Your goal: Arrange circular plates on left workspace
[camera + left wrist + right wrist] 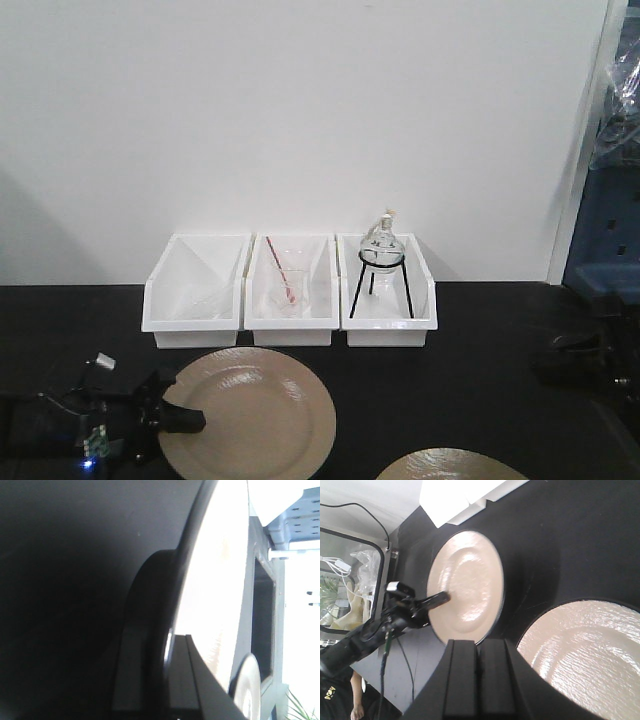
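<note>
Above the black countertop [480, 380], the first plate [250, 415] is held tilted in front of the left bin [195, 335] and the middle bin [290, 335]. It is a round, glossy tan plate with a dark rim. The left gripper [185, 420] reaches in from the left and is clenched on this plate's left rim. The right wrist view shows one dark finger [437, 599] lying across the plate's upper face. In the left wrist view the rim runs between a finger [182, 680] on the glossy side and dark gripper parts on the underside. The pictures show that this plate does not sit flat on the counter but is raised. The second plate [450, 466] of the same kind lies near the first, to its right and closer to the camera, cut off by the bottom edge of the front view. The two rims stay apart, with bare counter between them. The right gripper [477, 642] hangs over the gap between the plates in its own wrist view. Its two black fingers are pressed together with only a thin seam between them, and they grasp nothing. In the front view the right arm [580, 362] shows only as a dark shape at the right edge. The three white bins stand side by side against the white wall. The middle bin holds a clear beaker [288, 292] with a red-striped rod [277, 262]. The right bin [390, 335] holds a round glass flask [382, 243] on a black tripod stand [380, 285].
</note>
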Tool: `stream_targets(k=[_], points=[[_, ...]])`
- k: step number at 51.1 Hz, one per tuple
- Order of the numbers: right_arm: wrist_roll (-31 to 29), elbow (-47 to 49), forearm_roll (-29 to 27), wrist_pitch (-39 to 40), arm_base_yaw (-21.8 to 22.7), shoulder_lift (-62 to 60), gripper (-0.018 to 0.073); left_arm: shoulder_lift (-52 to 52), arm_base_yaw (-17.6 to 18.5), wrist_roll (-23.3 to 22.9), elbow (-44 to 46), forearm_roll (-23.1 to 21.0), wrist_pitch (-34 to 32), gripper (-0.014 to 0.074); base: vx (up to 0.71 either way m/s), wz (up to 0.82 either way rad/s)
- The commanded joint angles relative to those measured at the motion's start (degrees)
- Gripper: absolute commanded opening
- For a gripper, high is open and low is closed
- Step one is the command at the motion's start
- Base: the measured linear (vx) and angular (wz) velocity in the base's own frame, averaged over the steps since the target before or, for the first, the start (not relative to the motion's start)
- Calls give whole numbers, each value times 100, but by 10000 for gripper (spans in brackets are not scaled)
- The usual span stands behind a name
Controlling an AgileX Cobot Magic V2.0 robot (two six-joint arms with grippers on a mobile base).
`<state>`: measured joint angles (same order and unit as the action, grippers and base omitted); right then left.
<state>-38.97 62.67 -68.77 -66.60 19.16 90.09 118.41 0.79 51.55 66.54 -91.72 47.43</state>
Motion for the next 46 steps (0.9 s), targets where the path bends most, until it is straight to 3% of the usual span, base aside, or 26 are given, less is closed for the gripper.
stream_targets(k=[1, 13, 22, 26, 36, 46], points=[[-77, 174, -369, -134, 21, -248, -1, -124, 220, -253, 437, -489, 378, -1, 0, 0], [-77, 174, -369, -151, 21, -248, -1, 51, 519, -166, 666, -426, -302, 34, 0, 0], [-77, 174, -369, -156, 21, -248, -1, 51, 555, 579, 666, -375, -235, 198, 0, 0], [-77, 174, -369, -162, 21, -248, -1, 51, 555, 682, 666, -262, -179, 299, 0, 0], [-77, 174, -363, -267, 21, -248, -1, 45, 528, 817, 666, 437, -265, 499, 0, 0], [-288, 174, -355, -296, 21, -248, -1, -161, 318, 930, 671, 1131, -290, 533, 0, 0]])
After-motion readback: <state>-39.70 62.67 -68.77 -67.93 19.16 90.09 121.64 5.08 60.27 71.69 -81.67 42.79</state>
